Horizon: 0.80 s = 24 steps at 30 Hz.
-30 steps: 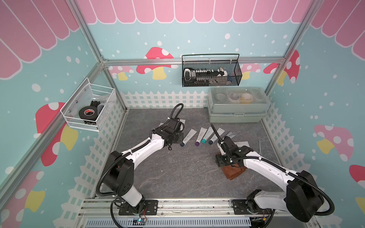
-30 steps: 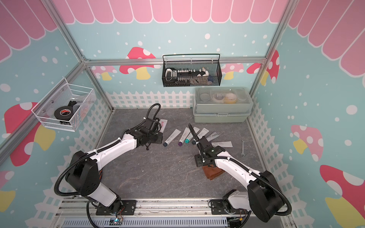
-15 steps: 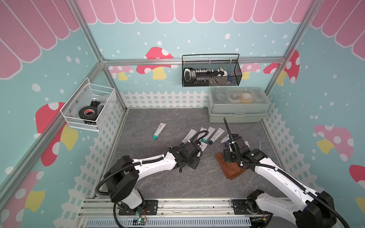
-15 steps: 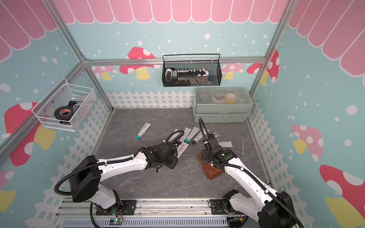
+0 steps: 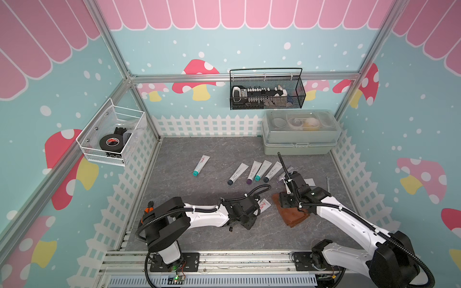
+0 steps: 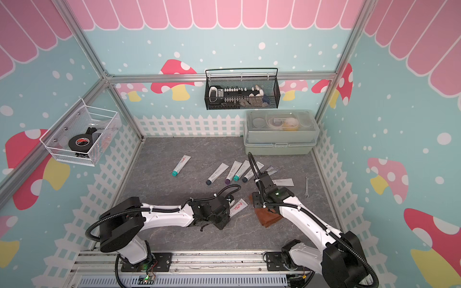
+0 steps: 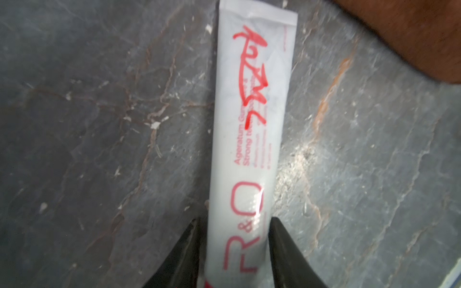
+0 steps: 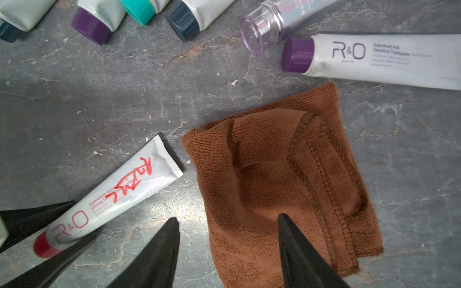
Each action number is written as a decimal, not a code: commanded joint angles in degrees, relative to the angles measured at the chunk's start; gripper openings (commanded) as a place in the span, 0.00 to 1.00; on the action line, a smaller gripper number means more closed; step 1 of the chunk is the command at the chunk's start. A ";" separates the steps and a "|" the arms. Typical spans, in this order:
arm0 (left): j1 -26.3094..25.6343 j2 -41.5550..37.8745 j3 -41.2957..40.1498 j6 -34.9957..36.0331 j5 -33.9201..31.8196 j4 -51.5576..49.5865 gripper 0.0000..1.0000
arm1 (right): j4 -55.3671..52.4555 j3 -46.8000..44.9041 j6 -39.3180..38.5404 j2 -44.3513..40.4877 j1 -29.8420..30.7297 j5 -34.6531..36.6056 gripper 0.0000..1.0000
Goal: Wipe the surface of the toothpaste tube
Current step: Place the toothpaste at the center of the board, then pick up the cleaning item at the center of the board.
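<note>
Veined slate (image 7: 99, 124): left pincer (image 7: 235, 220) parted astride smooth tube (image 7: 249, 149), right pincer (image 8: 228, 218) wide over nubby cloth (image 8: 274, 162).

White toothpaste tube (image 8: 107, 202) with red cap, red lettering and a red scribble; rust-brown cloth (image 8: 262, 174); grey veined table (image 8: 99, 99); neighbouring tube (image 8: 386, 62) white, purple cap.

Robot test cell in a lab, not a real room. Aluminium extrusion frame (image 5: 162, 79) boxes it in. The walls are a printed mushroom backdrop (image 5: 199, 72) with picket-fence trim (image 5: 207, 124). Left arm (image 5: 207, 217) and right arm (image 5: 349, 222) are bolted to a rail (image 5: 237, 260) along the bottom edge. The floor is a slate-look mat (image 5: 199, 194). White wire basket (image 5: 104, 157) hangs at the left, black mesh basket (image 5: 267, 104) at top centre.
</note>
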 commanded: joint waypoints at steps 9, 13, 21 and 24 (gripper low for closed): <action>-1.41 -3.75 -12.33 -4.92 -3.81 17.27 0.45 | 2.48 -1.48 -0.42 2.62 -0.25 -4.10 0.62; -1.41 -3.37 -15.62 -5.21 -2.32 23.04 0.45 | 2.75 -1.35 -0.33 2.70 -0.25 -4.13 0.62; -1.39 -0.78 -17.07 -5.62 -0.64 26.58 0.35 | 3.19 0.06 -1.07 6.50 -0.23 -3.87 0.62; -1.40 -1.00 -17.11 -5.49 -0.45 26.44 0.31 | 3.49 1.22 -1.43 9.66 -0.25 -3.63 0.62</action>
